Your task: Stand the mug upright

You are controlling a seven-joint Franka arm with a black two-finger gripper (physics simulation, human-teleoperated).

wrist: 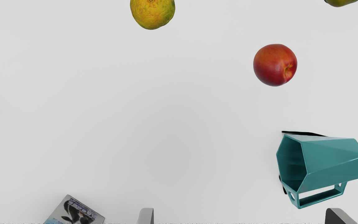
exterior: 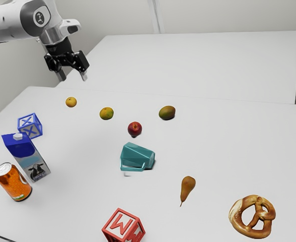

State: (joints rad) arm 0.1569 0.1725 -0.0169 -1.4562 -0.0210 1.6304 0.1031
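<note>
Red and crisp-edged, a letter block (exterior: 122,228) sits bottom centre, a glossy, faceted teal mug (exterior: 136,156) lies mid-frame on the smooth bench (exterior: 87,206), mouth toward the exterior view's left, long axis running roughly left-right, and the claw (exterior: 72,77) hangs upper left, fingers spread.

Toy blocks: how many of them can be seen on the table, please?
2. A blue one sits just beyond the milk carton, toward the exterior view's left; a red one sits at that view's bottom edge.
</note>
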